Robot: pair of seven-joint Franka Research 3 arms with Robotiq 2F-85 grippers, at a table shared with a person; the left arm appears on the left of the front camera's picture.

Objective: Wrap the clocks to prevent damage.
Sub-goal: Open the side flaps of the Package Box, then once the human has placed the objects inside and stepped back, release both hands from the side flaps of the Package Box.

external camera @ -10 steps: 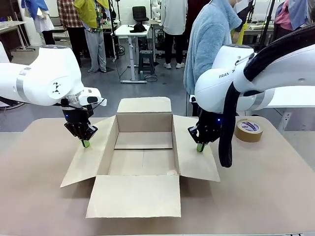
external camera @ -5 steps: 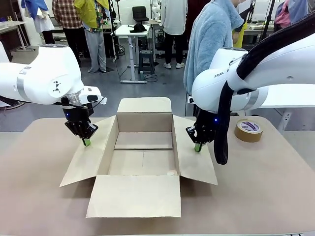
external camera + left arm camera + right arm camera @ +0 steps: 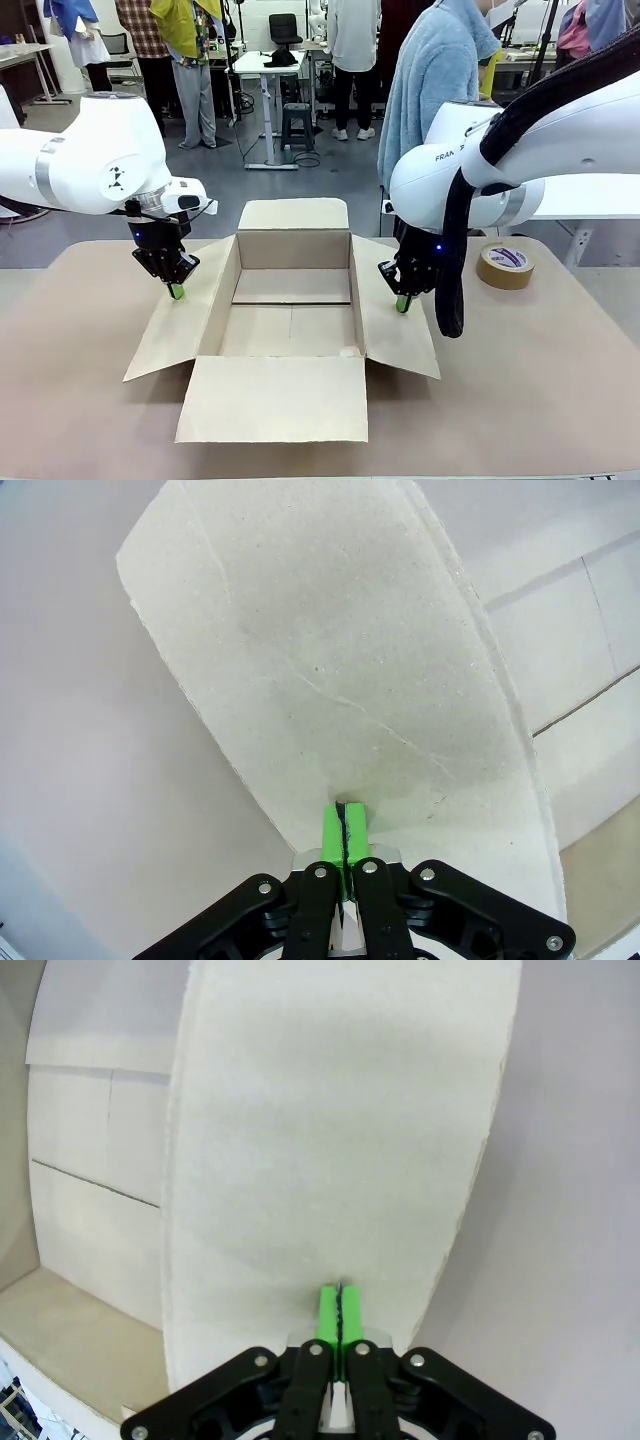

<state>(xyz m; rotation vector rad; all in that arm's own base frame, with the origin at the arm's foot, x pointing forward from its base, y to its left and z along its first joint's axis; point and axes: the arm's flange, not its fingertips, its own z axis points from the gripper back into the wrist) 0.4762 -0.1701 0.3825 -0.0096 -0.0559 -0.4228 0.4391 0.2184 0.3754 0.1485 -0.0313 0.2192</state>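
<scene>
Both sets pinched together, empty | L fingers [image 3: 176, 291] — on box [image 3: 293, 250] L flap [image 3: 185, 325] | R fingers [image 3: 402, 303] — R flap [image 3: 397, 340]

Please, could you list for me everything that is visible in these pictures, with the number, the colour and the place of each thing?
cardboard box: one, brown, in the middle of the table, open, with its left, right and front flaps spread outwards
tape roll: one, brown, on the table to the right of the box, apart from it
table: one, beige top, under the box and the roll
people: several, one in a light blue fleece, standing at the far side of the table, the others further back
left gripper: one, black with green pads, shut, tips at the box's left flap
right gripper: one, black with green pads, shut, tips at the box's right flap
</scene>
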